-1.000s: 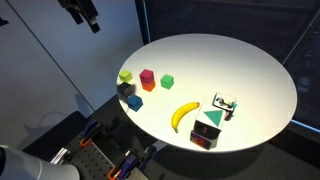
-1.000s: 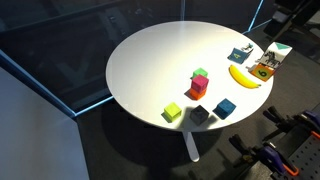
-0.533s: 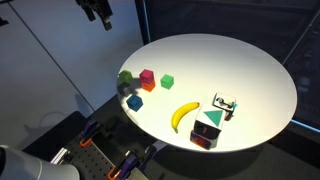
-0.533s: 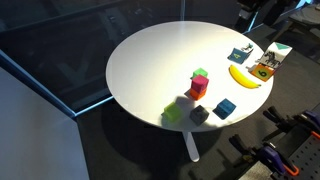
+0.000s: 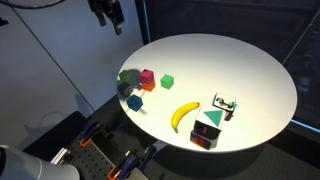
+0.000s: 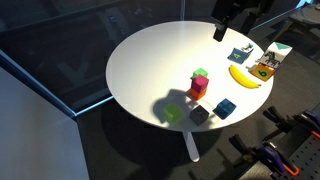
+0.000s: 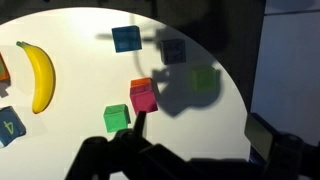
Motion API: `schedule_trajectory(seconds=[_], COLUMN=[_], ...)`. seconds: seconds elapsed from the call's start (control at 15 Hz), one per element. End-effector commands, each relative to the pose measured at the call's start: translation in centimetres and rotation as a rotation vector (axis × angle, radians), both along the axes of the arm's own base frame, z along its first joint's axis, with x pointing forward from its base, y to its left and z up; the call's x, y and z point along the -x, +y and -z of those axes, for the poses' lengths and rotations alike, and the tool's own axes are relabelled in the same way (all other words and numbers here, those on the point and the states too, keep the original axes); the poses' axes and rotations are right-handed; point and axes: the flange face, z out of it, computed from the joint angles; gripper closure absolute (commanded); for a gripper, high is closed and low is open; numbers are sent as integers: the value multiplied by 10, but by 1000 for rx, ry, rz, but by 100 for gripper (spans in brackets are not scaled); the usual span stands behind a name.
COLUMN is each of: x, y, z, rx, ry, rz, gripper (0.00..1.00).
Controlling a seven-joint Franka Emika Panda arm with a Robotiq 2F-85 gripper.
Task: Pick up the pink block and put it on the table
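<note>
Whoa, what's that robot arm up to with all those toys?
The robot arm's tool hangs in the air over the round white table, touching nothing. The pink block it should pick up sits among other small blocks near the table's edge, beside a green cube. A banana lies farther along. No grab has begun yet.

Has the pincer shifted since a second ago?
Yes. In an exterior view the pincer has moved right, toward the table and nearer its rim.
</note>
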Motion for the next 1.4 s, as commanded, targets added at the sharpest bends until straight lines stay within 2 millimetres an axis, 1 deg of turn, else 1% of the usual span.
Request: schedule_trajectory(seconds=[0.0, 0.33, 0.67, 1.13, 1.33], x=[-20, -35, -50, -65, -69], y=[3, 0, -5, -24, -28], z=[11, 39, 66, 105, 118], rx=[29, 90, 97, 123, 119], ry=[7, -11, -32, -3, 27], rz=[-42, -90, -83, -63, -59], gripper=[0, 0, 0, 0, 0])
